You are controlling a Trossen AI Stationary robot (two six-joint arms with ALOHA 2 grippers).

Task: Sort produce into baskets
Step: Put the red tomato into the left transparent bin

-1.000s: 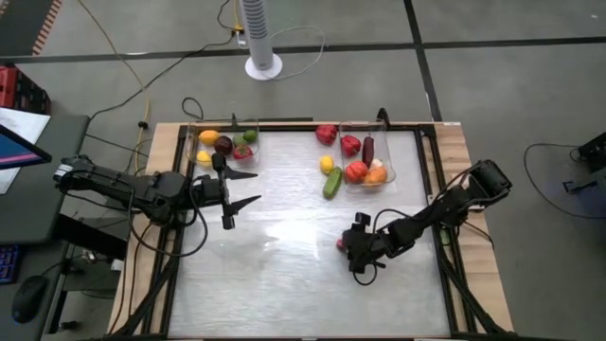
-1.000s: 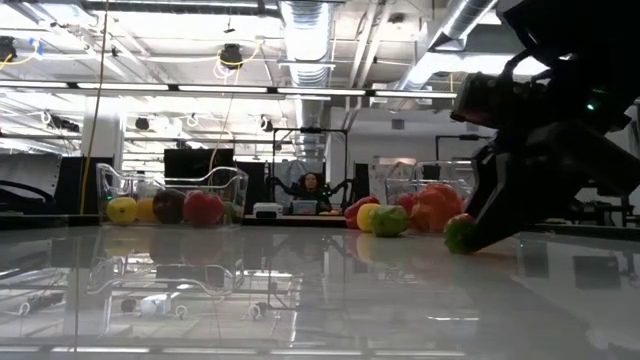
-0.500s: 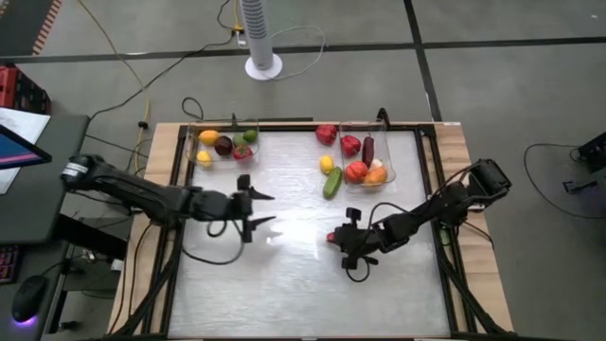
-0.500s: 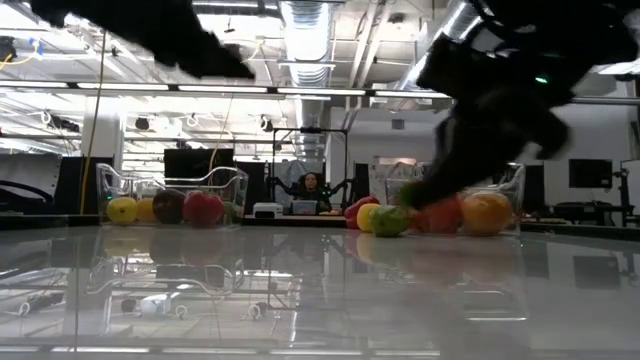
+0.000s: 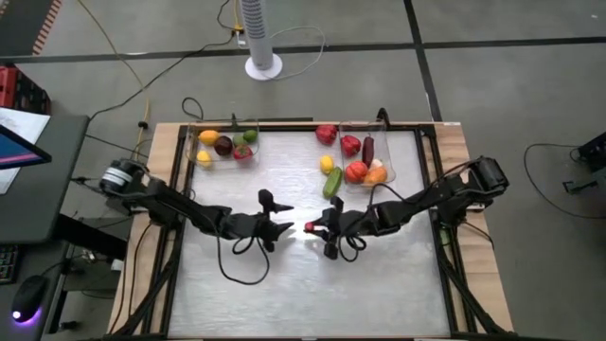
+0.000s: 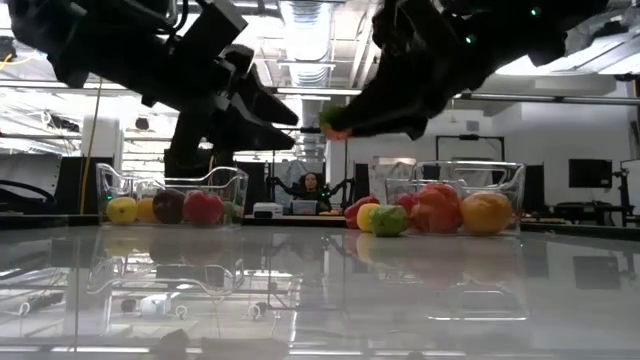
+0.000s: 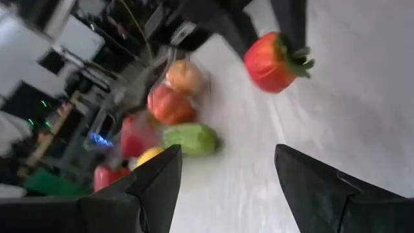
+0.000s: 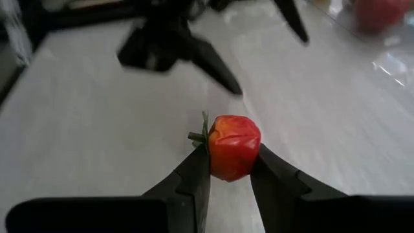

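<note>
Grey concrete floor point(image 5: 530, 57) crossed by dark seam lines. White pedestal fan point(image 5: 259, 33) on floor beyond table, cables point(image 5: 123, 66) trailing nearby. Desk with monitor point(image 5: 17, 147) at left edge. Low view: ceiling strip lights point(image 6: 180, 90), exposed ductwork point(image 6: 305, 30), seated person point(image 6: 312, 186) distant

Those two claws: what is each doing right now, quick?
Left tool: open, holding nothing, facing the right one above mid-table.
Right tool: shut on a small red strawberry, lifted off the table.

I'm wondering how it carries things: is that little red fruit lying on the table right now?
No, the red fruit is pinched between the right gripper's fingers and, in the low view, hangs well above the table.
</note>
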